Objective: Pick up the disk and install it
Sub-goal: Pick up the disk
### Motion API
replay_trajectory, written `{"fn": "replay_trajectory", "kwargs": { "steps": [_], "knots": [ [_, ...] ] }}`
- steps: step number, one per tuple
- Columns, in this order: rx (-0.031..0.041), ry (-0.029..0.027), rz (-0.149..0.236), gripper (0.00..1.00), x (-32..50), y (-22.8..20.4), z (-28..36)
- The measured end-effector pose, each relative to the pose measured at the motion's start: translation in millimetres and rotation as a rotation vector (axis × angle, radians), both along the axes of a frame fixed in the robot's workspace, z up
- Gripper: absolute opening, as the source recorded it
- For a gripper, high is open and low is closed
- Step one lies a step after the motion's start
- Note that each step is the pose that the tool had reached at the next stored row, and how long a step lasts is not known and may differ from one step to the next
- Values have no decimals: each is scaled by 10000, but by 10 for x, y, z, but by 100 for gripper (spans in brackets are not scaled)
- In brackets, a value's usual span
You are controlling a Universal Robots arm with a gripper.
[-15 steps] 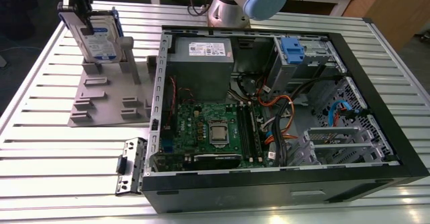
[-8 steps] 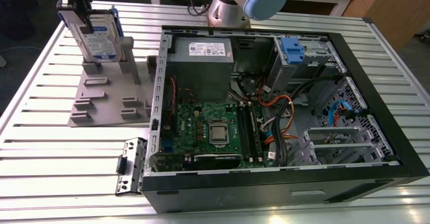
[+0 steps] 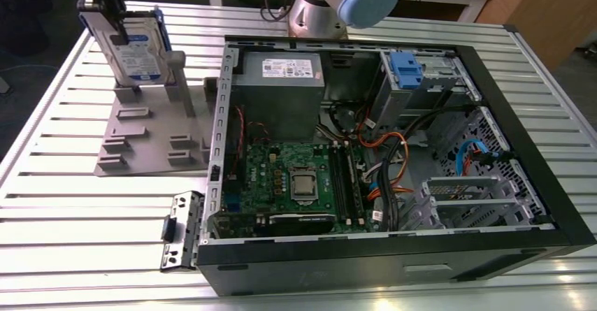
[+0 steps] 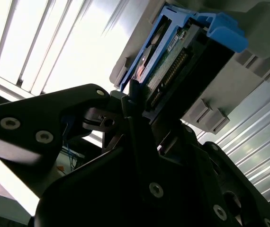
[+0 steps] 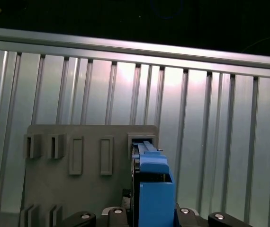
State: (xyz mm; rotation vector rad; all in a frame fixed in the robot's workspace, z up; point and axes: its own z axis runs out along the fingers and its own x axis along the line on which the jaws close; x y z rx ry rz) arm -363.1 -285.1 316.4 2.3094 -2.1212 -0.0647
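Observation:
The disk (image 3: 140, 45), silver with a white-and-blue label in a blue carrier, stands on edge in the slot of a grey stand (image 3: 149, 140) at the exterior view's upper left. My gripper (image 3: 110, 14) comes down on its top edge, black fingers (image 4: 131, 101) pressed against its sides. In the second wrist view the disk (image 4: 173, 52) shows its green board and blue tab between the fingers. In the first wrist view the blue carrier (image 5: 153, 189) sits between the finger bases, above the stand (image 5: 78, 189).
An open computer case (image 3: 217, 150) lies on the slatted metal table (image 3: 84, 206), with motherboard, grey power supply (image 3: 279, 80), cables and a blue-fronted drive cage (image 3: 415, 70). A silver bracket (image 3: 182, 230) lies by the case's near corner. The arm's base (image 3: 322, 7) stands behind the case.

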Motion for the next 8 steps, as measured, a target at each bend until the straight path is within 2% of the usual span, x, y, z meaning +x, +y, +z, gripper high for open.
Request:
{"fn": "replay_trajectory", "kwargs": {
  "steps": [8],
  "knots": [
    [0,-1,0,36,0,0,49]
  ]
}}
